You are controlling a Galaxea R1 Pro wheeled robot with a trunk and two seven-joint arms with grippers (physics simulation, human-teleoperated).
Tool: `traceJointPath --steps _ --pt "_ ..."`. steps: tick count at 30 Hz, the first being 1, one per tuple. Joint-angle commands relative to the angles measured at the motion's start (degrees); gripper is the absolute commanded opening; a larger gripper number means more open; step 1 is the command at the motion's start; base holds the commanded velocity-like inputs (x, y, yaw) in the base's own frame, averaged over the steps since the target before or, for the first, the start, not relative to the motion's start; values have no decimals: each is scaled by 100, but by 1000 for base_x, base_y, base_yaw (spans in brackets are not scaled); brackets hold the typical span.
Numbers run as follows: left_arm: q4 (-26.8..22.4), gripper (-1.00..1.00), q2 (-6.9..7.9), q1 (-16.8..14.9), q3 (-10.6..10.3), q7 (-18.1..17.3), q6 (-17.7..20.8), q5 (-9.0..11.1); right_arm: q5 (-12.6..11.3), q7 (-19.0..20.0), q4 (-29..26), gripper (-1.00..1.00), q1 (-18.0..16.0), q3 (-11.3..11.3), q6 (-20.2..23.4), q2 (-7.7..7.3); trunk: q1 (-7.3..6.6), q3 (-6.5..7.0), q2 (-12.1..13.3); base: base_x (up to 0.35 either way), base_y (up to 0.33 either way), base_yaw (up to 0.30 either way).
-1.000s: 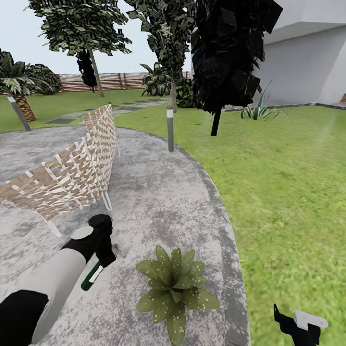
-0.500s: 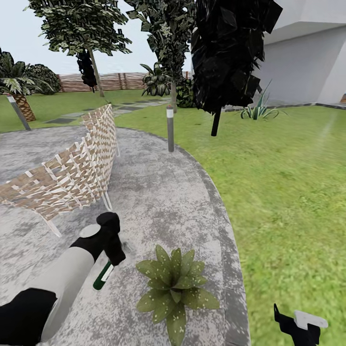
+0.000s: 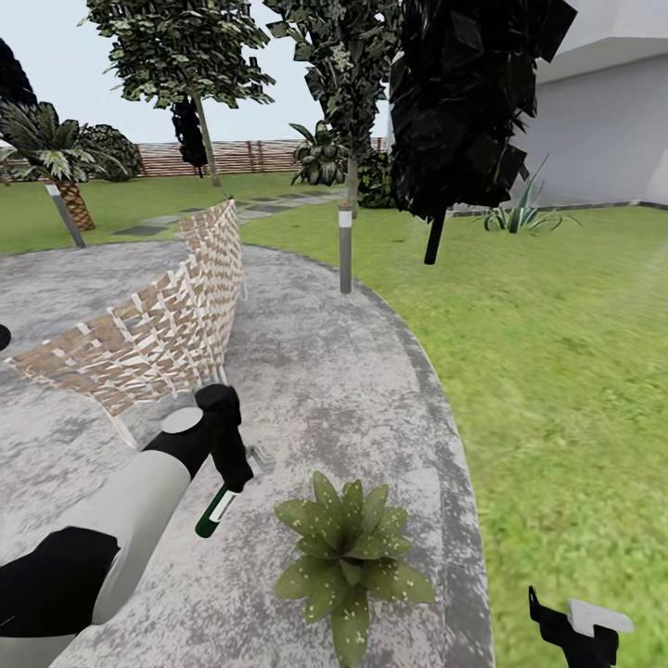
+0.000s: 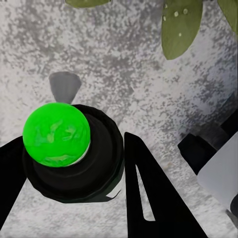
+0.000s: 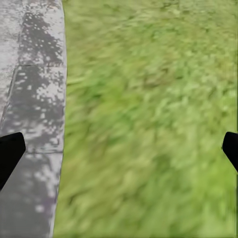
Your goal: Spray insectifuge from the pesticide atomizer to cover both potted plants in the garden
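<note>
I hold the pesticide atomizer in my left pincer, closed around its upper part. Its long axis is tilted: the white body goes up into my fingers and the dark green end points down and toward my left, to the grey patio below. In the left wrist view I look along the atomizer at its end, a bright green round cap in a black ring, with my dark fingers on both sides. It hangs above the paving, just beside one potted plant, which stands on the patio near its edge with the lawn. A leaf of this plant shows in the wrist view too.

My right pincer is low over the grass, its tips far apart and holding nothing.

Compared with half a second ago, the whole head picture is shifted, so the camera moved. My left arm is now a little higher in the picture, and the atomizer's tilt is about the same. The woven screen stands behind my left arm.
</note>
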Motion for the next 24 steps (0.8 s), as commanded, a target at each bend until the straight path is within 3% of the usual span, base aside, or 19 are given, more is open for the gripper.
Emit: traceJointPath --steps 1,11,16,24 --pt "-6 -100 1 -3 -13 -53 57 -45 -52 4 4 100 -5 20 -20 0 -1 -5 -2 0 -200 2" --pt "-3 -100 1 -3 -40 -53 57 -52 -52 4 12 100 -6 20 -20 7 -1 -5 -2 0 -261 6" --pt "3 -100 6 19 -322 -53 73 -64 -59 4 12 100 -5 20 -20 7 -1 -5 -2 0 -272 222" --pt "6 -100 6 23 -347 -53 74 -65 -61 4 12 100 -6 20 -20 6 -1 -5 -2 -48 -272 275"
